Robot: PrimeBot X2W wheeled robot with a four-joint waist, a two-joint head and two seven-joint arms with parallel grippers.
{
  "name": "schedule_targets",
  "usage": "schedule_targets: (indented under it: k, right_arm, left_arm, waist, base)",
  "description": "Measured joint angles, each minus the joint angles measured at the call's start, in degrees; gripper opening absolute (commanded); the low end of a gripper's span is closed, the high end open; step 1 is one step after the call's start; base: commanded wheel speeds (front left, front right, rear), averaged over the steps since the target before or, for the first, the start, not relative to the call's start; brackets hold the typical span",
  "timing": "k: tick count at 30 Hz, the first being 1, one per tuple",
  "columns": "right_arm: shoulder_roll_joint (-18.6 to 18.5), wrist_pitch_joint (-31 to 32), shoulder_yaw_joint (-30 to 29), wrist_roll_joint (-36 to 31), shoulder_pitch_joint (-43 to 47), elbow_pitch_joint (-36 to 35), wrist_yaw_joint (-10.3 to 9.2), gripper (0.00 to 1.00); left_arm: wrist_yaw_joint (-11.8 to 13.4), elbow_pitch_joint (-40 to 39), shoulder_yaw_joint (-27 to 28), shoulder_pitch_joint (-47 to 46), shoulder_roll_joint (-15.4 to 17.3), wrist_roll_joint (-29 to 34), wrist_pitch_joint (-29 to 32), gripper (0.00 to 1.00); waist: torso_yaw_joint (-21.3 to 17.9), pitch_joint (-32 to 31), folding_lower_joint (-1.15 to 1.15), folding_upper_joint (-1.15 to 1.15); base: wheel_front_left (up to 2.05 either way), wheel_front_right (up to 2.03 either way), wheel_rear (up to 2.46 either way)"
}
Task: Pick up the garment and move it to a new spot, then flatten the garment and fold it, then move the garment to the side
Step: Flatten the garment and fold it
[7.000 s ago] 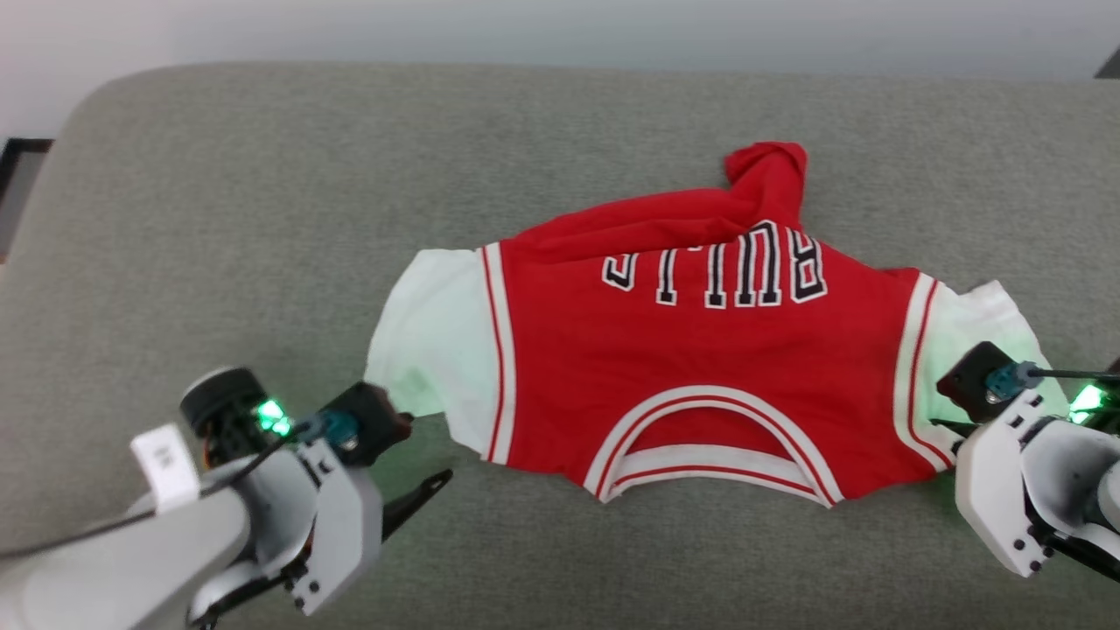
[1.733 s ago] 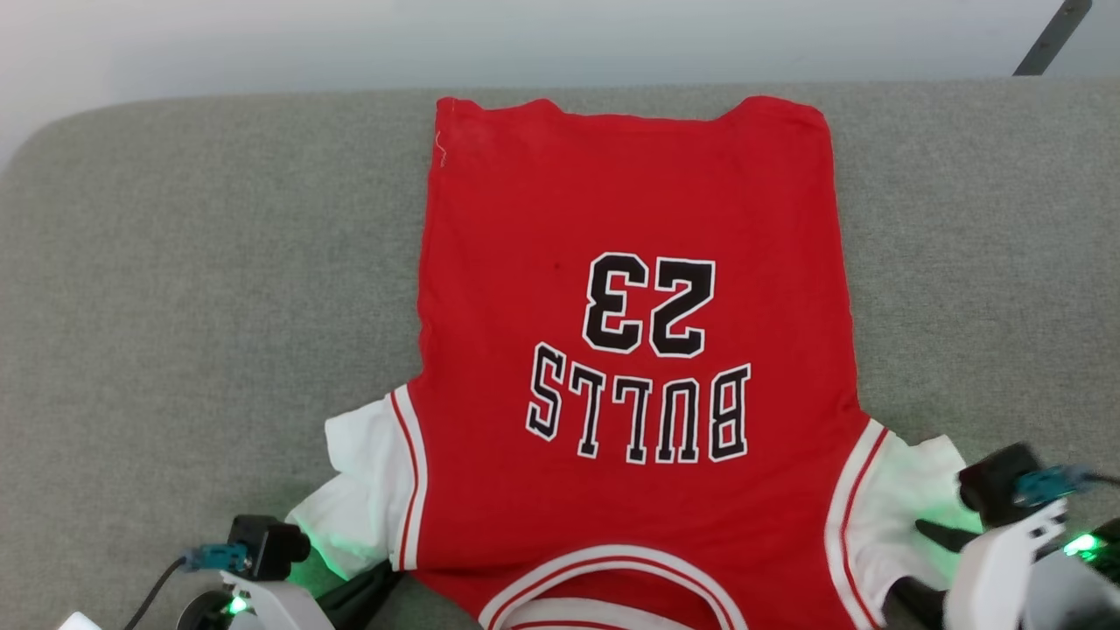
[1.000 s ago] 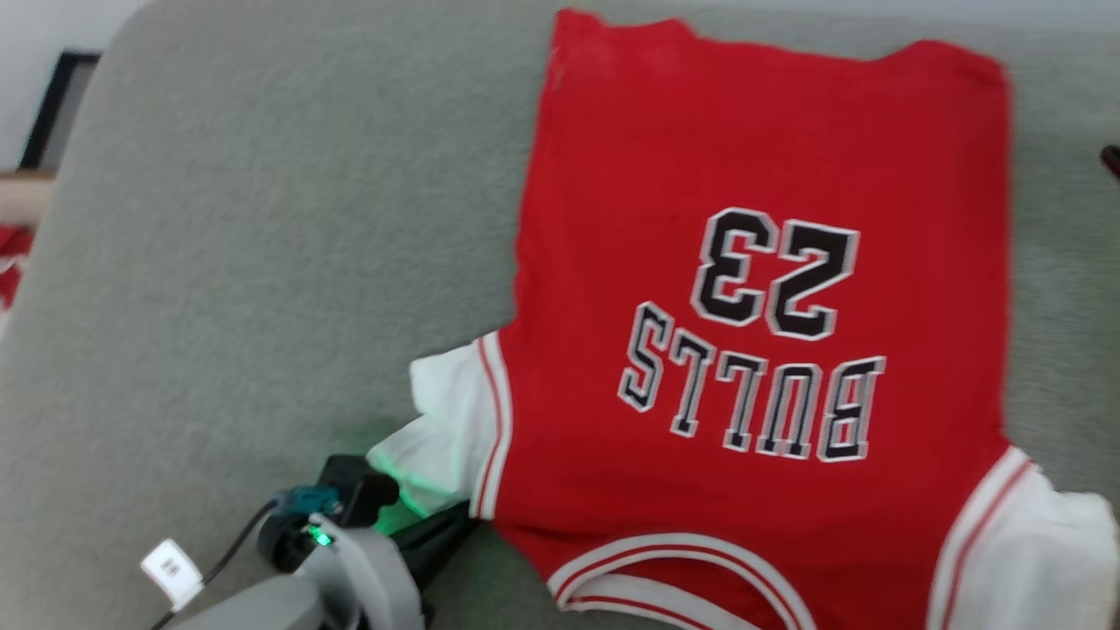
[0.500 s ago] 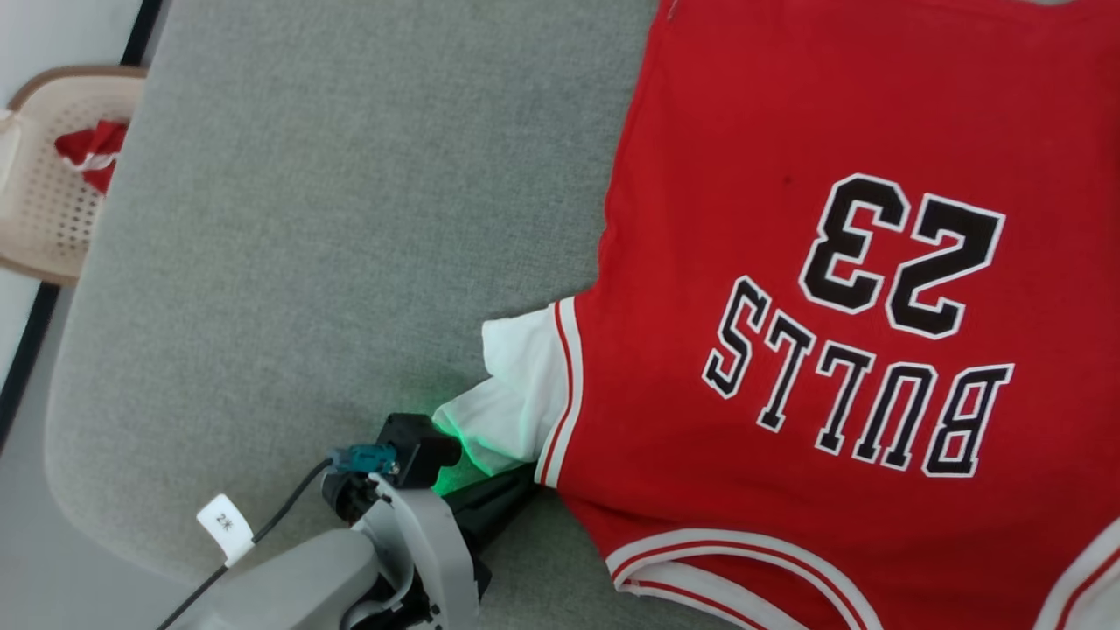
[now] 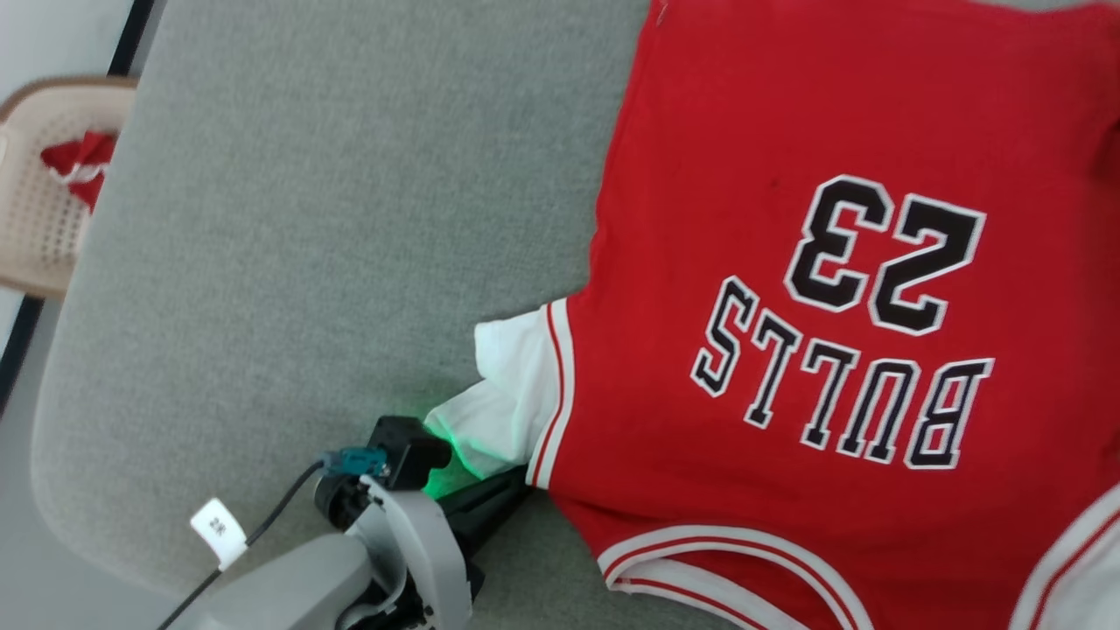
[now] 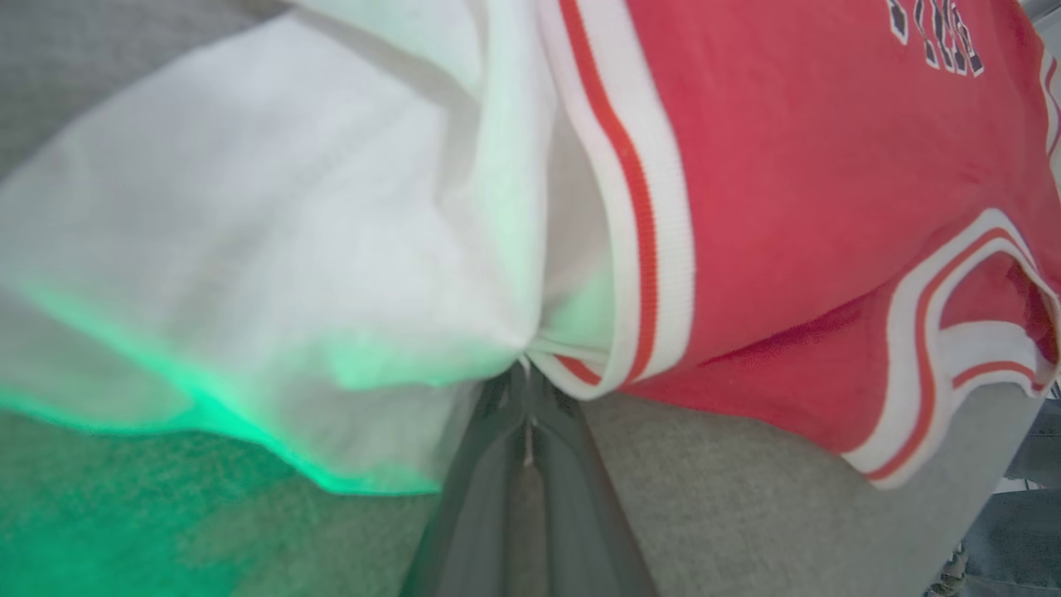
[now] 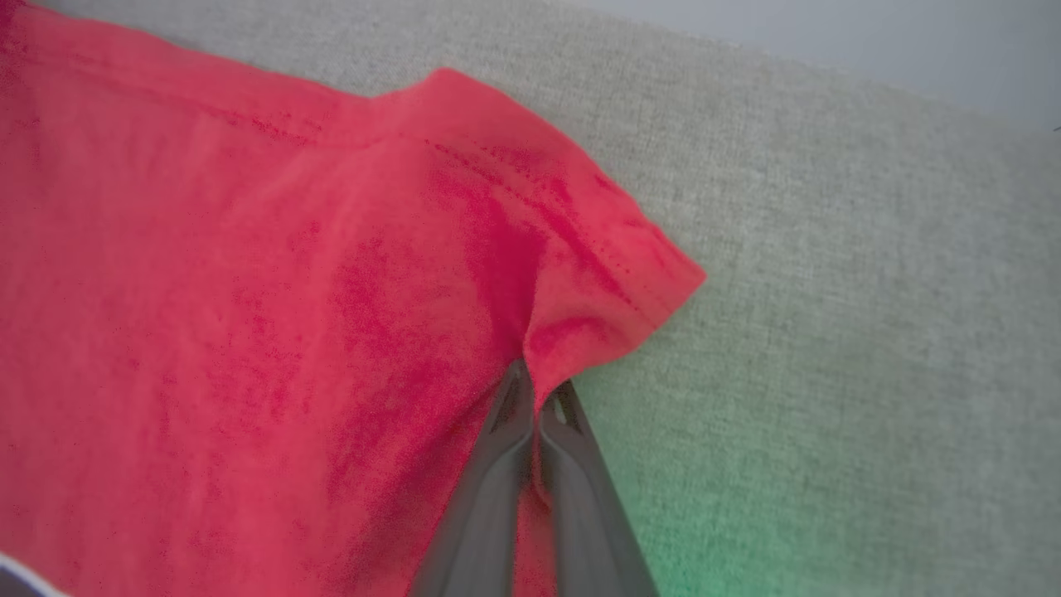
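Observation:
The garment [image 5: 726, 157], a red jersey with white sleeves and black lettering, lies spread front-up on the grey padded surface [image 5: 306, 219], neck nearest me. My left gripper [image 5: 522, 475] is at its near left corner. In the left wrist view the left gripper [image 6: 527, 375] is shut on the garment [image 6: 787, 207] where the white sleeve meets the striped armhole trim. In the right wrist view my right gripper [image 7: 531, 369] is shut on a red hem corner of the garment [image 7: 207, 290], and the cloth puckers at its tips.
A beige perforated plastic basket [image 5: 35, 219] with a red cloth in it stands off the surface's left edge. Bare grey surface stretches left of the garment. The surface's rounded near-left corner [image 5: 70, 507] drops to the floor.
The head camera has swung left, taking the right arm out of its view. The right gripper has closed on the hem corner, and a crease has formed at the garment's far right edge.

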Motion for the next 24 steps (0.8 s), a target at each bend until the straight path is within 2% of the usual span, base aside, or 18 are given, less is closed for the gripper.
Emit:
schedule_targets:
  k: [3,6,9,13,19,24]
  right_arm:
    - [-0.4,-0.4,1.8,3.3,2.4,-0.4,0.00,0.00]
    - [-2.6,0.9,5.4,7.5,6.3,-3.8,0.00,0.00]
    - [-6.5,3.2,9.0,12.8,11.7,-10.5,0.00,0.00]
    - [-12.2,6.1,10.5,19.9,21.6,-22.0,0.00,0.00]
    - [-16.9,11.1,6.7,31.0,40.4,-38.7,0.00,0.00]
    - [-18.0,13.9,1.7,32.4,56.8,-48.5,0.00,0.00]
  left_arm:
    - [0.0,0.9,0.4,1.2,0.1,-0.7,-0.3,0.00]
    - [0.0,1.5,0.9,2.6,0.5,-1.5,-0.4,0.00]
    - [0.5,1.8,1.8,4.2,1.1,-2.4,-0.5,0.00]
    - [2.7,1.0,2.7,6.5,2.5,-3.1,-0.6,0.00]
    - [5.1,-2.0,4.2,8.9,5.9,-3.0,-0.8,0.00]
    - [7.0,-4.5,5.2,10.4,8.5,-2.5,-0.3,0.00]
  waist:
    - [-0.8,-2.2,0.00,0.00]
    - [-1.7,-4.6,0.00,0.00]
    - [-3.0,-6.8,0.00,0.00]
    - [-5.6,-9.1,0.00,0.00]
    - [-10.1,-11.3,0.00,0.00]
    - [-13.0,-12.4,0.00,0.00]
  base:
    - [0.00,0.00,0.00]
    - [0.00,0.00,0.00]
    - [0.00,0.00,0.00]
    - [0.00,0.00,0.00]
    - [0.00,0.00,0.00]
    - [0.00,0.00,0.00]
